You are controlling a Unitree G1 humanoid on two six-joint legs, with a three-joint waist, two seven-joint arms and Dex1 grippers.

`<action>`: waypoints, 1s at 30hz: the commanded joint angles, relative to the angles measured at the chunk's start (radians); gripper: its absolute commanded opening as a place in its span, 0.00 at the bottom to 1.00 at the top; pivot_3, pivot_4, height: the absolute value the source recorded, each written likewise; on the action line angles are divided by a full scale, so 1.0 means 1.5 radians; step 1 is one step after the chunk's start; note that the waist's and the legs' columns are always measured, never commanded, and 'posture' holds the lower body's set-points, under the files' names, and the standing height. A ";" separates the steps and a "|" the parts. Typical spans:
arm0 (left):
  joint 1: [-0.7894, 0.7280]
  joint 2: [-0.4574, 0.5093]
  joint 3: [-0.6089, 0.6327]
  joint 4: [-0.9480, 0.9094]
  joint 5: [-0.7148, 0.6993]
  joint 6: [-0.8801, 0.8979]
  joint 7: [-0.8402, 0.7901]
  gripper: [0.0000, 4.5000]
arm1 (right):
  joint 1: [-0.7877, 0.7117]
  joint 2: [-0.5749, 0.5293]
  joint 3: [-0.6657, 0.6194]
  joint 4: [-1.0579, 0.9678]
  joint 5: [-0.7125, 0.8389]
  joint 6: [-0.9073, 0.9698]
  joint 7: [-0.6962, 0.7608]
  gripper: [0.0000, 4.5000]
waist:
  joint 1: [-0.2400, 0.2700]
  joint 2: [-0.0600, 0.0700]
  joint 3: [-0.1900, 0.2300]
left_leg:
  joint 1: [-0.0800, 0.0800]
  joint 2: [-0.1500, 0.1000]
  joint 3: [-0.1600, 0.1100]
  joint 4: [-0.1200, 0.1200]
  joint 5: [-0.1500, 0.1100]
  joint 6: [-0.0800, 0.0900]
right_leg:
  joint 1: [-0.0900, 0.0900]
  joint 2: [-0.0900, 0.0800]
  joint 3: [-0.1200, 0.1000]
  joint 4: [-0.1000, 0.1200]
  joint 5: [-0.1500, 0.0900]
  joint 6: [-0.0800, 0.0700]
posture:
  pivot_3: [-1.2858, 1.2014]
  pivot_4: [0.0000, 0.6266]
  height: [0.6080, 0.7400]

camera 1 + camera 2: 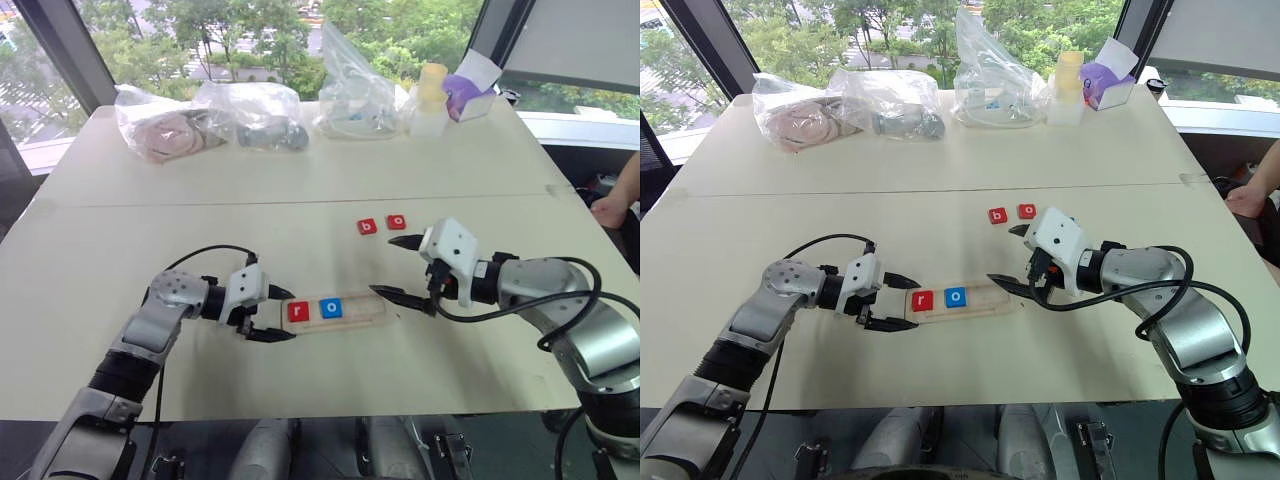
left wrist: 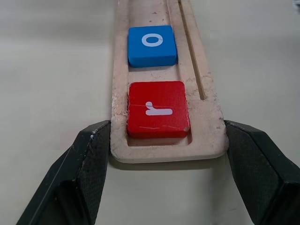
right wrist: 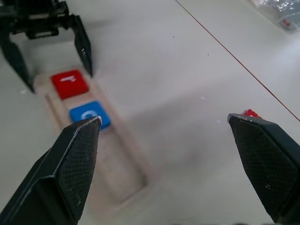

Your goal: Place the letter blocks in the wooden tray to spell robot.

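The left hand (image 1: 272,314) is clamping the near end of the pale wooden tray (image 1: 362,312), seemingly to steady it, its black fingers (image 2: 89,159) pressing both thin edges beside the glossy red r block (image 2: 158,108) and blue o block (image 2: 151,45). Past the tray's empty far end, the right hand (image 1: 404,270) is hovering wide open and empty. Beyond the tray, the red b block (image 1: 367,227) and red o block (image 1: 397,221) are lying on the matte worktop (image 1: 300,200).

Red r block (image 2: 158,109) and blue o block (image 2: 152,45) lie in the wooden tray (image 2: 212,112), fingers (image 2: 86,173) flanking its end.
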 commanded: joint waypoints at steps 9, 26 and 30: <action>0.030 0.024 -0.012 -0.009 0.015 -0.031 0.015 0.70 | -0.013 -0.007 -0.011 -0.018 0.005 -0.005 0.006 1.00 | 0.000 0.000 0.000 | 0.000 0.000 0.000 0.000 0.000 0.000 | 0.000 0.000 0.000 0.000 0.000 0.000 | 0.52 0.24 1.00; 0.095 0.116 0.061 -0.022 -0.020 -0.023 0.035 0.99 | -0.167 0.159 0.070 0.190 -0.100 0.072 -0.164 1.00 | -0.015 0.000 0.000 | 0.001 0.003 0.001 -0.001 0.000 0.000 | -0.002 0.002 0.003 0.001 0.001 -0.002 | 0.52 0.24 1.00; 0.136 0.158 0.109 -0.039 -0.048 -0.015 0.042 0.99 | -0.230 0.261 0.078 0.289 -0.149 0.110 -0.270 1.00 | -0.022 0.000 0.000 | 0.001 0.003 0.001 -0.002 0.001 -0.001 | -0.004 0.002 0.003 0.002 0.001 -0.003 | 0.52 0.24 1.00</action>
